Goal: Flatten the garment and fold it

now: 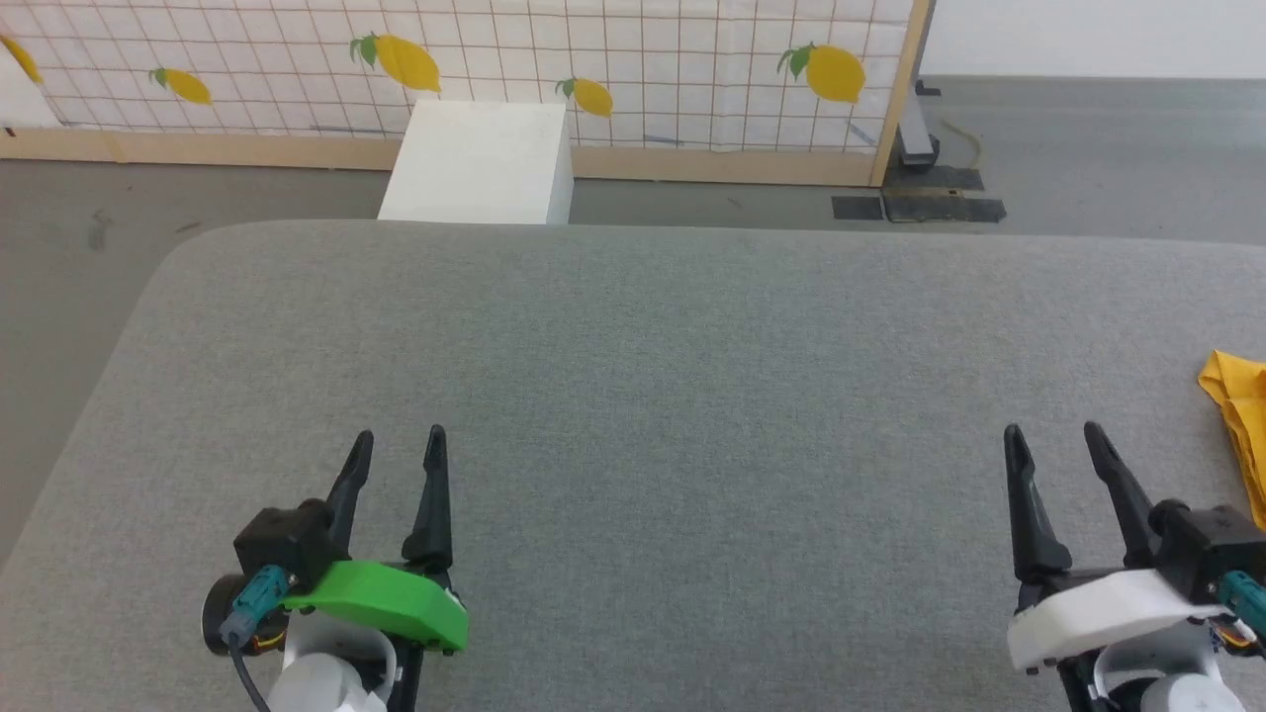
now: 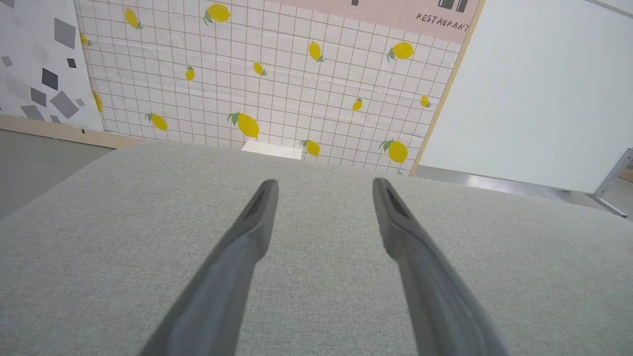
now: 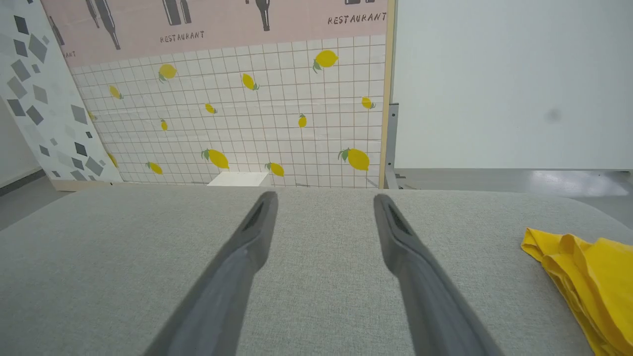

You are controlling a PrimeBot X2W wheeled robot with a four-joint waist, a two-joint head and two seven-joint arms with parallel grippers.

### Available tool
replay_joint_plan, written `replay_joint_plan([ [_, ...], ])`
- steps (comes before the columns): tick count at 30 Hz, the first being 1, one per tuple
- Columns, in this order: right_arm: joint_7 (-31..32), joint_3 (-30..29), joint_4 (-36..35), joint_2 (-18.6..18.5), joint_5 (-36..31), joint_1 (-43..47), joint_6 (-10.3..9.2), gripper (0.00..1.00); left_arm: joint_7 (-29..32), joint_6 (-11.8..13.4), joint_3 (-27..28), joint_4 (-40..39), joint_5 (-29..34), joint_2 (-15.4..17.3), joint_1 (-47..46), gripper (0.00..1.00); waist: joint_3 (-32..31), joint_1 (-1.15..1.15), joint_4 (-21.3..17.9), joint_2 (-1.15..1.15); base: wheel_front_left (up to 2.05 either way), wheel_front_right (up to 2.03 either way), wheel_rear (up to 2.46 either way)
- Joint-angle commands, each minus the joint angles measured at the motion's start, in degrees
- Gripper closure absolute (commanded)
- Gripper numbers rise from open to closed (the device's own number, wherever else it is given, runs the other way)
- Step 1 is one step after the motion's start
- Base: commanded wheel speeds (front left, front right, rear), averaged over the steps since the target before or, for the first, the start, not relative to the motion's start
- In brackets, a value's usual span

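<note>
- Your left tool (image 1: 401, 435) sits at the lower left of the head view, over the grey fabric-covered bench (image 1: 633, 326). Its two dark fingers point away from you and stand apart with nothing between them.
- In the left wrist view you see the same spread. Grey bench fabric shows in the gap between the fingers, and no cloth is caught there.
- Your right tool (image 1: 1051, 430) is at the lower right of the head view. Its fingers are likewise held apart and it is not gripping anything.
- The garment (image 1: 1236, 410) lies on the bench at the far right edge of the head view, cut off by the frame. It is near your right tool, on that tool's right side, and not touching it.
- In the right wrist view the garment (image 3: 588, 277) sits at the lower right, off to the side of the right-hand finger. What you can see of it is bright yellow cloth bunched in loose folds, not laid flat.
- Neither tool's fingertips touch the bench.
- The bench has rounded far corners.
- Beyond its far edge a white box (image 1: 480, 163) stands on the grey floor (image 1: 1088, 148) in front of a lemon-print panel (image 1: 633, 59).
</note>
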Motion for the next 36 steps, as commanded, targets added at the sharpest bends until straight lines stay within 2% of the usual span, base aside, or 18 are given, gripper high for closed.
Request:
replay_joint_plan([
  [1, -0.38, 0.16, 0.01, 0.11, -0.47, 0.96, -0.1, 0.0, -0.27, -0.28, 0.21, -0.19, 0.6, -0.27, 1.06, 0.0, -0.35, 0.01, 0.37, 0.0, 0.0, 0.0, 0.0],
  [14, -0.49, 1.28, 0.94, 0.16, 0.8, 3.63, -0.1, 0.0, -0.27, -0.22, 1.01, 0.01, 0.45, -0.84, 3.18, 0.0, -1.55, 0.01, 0.75, 0.0, 0.0, 0.0, 0.0],
  [15, -0.01, 1.24, 0.9, 0.04, 0.57, 3.07, -0.01, 1.0, 0.0, 0.0, 0.84, 0.03, 0.0, -0.55, 2.39, 1.0, -1.56, 0.01, 0.75, 0.0, 0.0, 0.0, 0.0],
  [36, 0.4, 1.37, 0.75, 0.04, 0.2, 2.88, 0.0, 1.0, 0.69, 0.27, 0.75, -0.58, 0.6, -0.55, 2.54, 1.0, -1.55, 0.01, 0.63, 0.0, 0.0, 0.0, 0.0],
])
